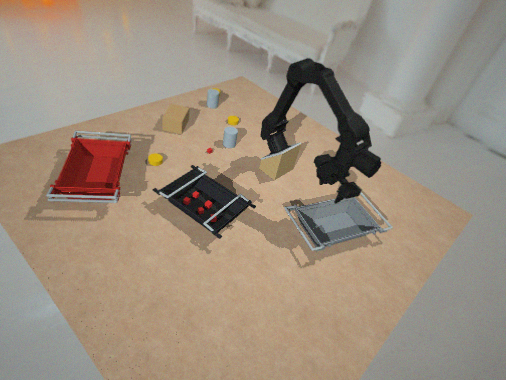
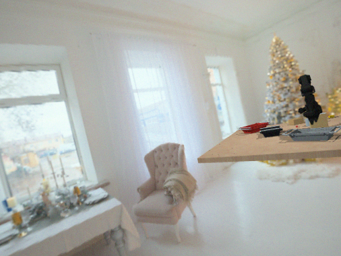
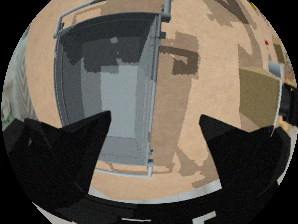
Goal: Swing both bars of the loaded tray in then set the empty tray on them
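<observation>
The black tray [image 1: 217, 185] [image 2: 270, 132] holds several small red blocks [image 1: 208, 204]. Its two wire bars, one at the left [image 1: 185, 184] and one at the right [image 1: 225, 212], lie across its top. An empty grey tray [image 1: 337, 222] [image 2: 311, 135] [image 3: 117, 100] stands upright on the table to its right, its wire bars out over its ends. My gripper [image 3: 157, 117] is open and empty, above the grey tray's side nearer the arm base. In the wrist view the tray's long wall lies between the fingertips; the left finger overlaps the tray.
An empty red tray [image 1: 97, 167] [image 2: 255, 127] stands at the far left, bars out. A tan block [image 1: 176, 120], two pale blue cylinders [image 1: 213, 99] [image 1: 230, 137], yellow discs [image 1: 155, 160] [image 1: 233, 120] and a loose red block [image 1: 209, 150] lie behind. A tan wedge-like block [image 1: 285, 164] [image 3: 257, 92] stands near the arm base.
</observation>
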{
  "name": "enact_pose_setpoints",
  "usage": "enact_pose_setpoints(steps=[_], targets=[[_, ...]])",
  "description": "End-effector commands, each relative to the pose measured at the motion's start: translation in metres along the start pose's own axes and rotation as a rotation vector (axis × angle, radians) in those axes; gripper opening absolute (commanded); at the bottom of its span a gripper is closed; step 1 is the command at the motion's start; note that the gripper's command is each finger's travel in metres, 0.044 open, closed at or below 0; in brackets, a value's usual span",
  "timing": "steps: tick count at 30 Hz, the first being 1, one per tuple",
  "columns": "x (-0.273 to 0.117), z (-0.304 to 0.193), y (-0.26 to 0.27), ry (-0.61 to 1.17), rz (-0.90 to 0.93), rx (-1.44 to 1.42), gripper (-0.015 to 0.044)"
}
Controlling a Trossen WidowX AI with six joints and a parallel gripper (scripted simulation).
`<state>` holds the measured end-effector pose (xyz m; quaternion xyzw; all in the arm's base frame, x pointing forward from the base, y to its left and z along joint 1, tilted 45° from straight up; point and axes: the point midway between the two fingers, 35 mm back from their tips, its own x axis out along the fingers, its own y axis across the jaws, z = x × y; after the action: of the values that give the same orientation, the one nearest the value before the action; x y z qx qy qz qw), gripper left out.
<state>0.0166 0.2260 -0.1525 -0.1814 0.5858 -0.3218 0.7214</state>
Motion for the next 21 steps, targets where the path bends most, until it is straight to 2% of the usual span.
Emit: enact_pose_setpoints(steps=[1, 16, 21], targets=[[0.002, -0.001, -0.001, 0.007, 0.000, 0.018, 0.0440], [0.080, 0.000, 0.002, 0.006, 0.003, 0.020, 0.0440], [0.084, 0.000, 0.002, 0.006, 0.003, 0.020, 0.0440]])
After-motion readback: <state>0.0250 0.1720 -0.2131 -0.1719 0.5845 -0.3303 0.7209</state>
